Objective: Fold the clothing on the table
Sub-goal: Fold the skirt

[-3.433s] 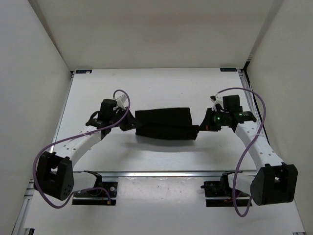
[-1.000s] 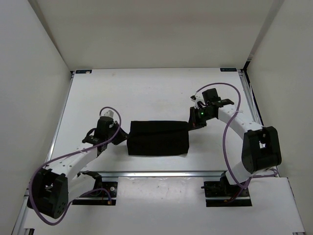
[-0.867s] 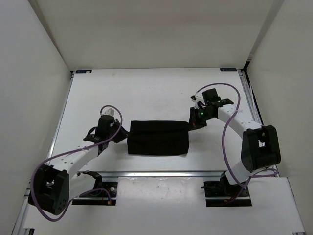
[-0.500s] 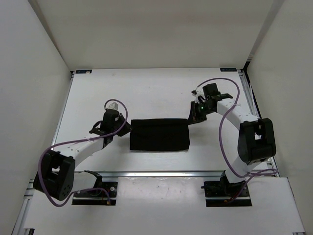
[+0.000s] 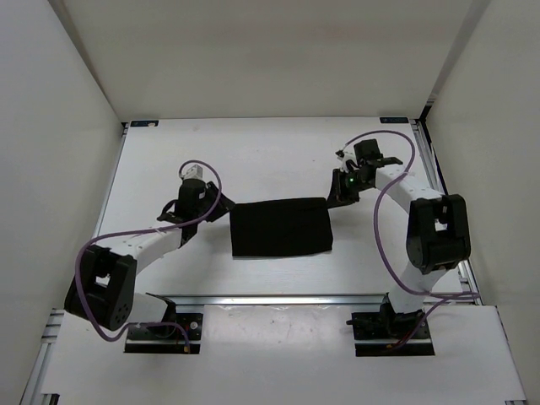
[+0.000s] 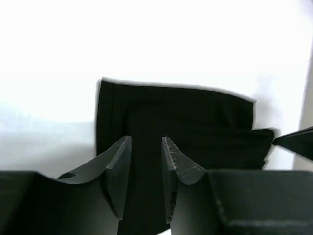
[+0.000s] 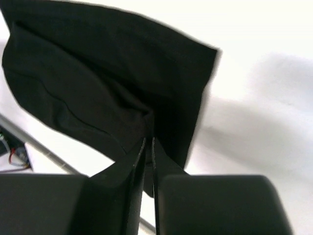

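Observation:
The clothing [image 5: 281, 227], a plain black garment, lies folded into a flat rectangle in the middle of the white table [image 5: 253, 152]. At its left edge my left gripper [image 5: 221, 211] is open; in the left wrist view its jaws [image 6: 146, 138] stand apart just above the cloth [image 6: 186, 122], holding nothing. My right gripper [image 5: 335, 192] is at the clothing's far right corner. The right wrist view shows its jaws [image 7: 148, 138] only a thin slit apart, and the black fabric [image 7: 98, 73] puckers in to their tips.
A silver rail [image 5: 278, 298] runs along the table's near edge, with both arm bases on its near side. White walls close in the left, right and far sides. Purple cables [image 5: 384, 245] loop beside each arm.
The left gripper has let go of the clothing's left edge and opened. Both grippers have moved a little farther from the bases, and the clothing now lies flatter and slightly further right.

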`<state>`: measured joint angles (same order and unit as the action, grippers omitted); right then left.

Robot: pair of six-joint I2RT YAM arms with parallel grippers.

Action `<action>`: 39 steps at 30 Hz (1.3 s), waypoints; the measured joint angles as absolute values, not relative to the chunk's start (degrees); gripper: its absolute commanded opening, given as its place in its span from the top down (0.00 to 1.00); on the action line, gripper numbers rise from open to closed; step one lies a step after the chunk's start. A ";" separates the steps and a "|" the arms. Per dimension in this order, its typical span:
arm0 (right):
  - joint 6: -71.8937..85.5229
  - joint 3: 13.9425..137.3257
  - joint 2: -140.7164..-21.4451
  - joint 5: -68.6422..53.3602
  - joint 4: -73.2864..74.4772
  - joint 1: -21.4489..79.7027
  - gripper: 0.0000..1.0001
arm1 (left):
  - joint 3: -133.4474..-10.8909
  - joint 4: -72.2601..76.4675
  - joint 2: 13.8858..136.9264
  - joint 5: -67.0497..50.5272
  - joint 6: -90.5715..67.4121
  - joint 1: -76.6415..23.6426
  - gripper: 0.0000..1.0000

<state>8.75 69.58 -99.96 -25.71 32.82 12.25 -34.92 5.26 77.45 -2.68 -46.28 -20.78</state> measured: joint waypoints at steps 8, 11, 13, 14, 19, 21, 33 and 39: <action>9.17 67.64 -91.24 -20.84 31.33 10.48 0.26 | -36.14 5.21 69.17 -2.61 -46.22 -16.47 0.57; 8.93 66.81 -86.76 -19.90 31.77 9.96 0.09 | -33.71 4.01 63.20 -2.98 -46.13 -17.76 0.57; 8.93 65.65 -85.10 -20.01 31.88 9.80 0.11 | -31.55 2.85 60.31 -3.86 -46.04 -19.05 0.60; 8.91 64.53 -84.68 -20.14 31.83 9.82 0.18 | -30.59 2.35 59.70 -4.62 -46.04 -19.44 0.68; 10.94 57.39 -85.17 -22.26 32.36 11.33 0.67 | -26.68 0.80 62.65 -9.85 -46.37 -19.94 0.99; 12.08 56.80 -86.52 -23.83 32.73 12.73 0.69 | -27.11 1.19 66.19 -11.31 -46.17 -20.08 1.00; 15.55 63.77 -103.00 -31.73 29.43 16.97 1.00 | -37.52 12.45 90.74 -23.24 -52.64 -23.16 1.00; 16.34 66.76 -109.08 -31.92 30.04 16.12 0.97 | -37.45 10.61 93.67 -20.78 -53.45 -25.23 1.00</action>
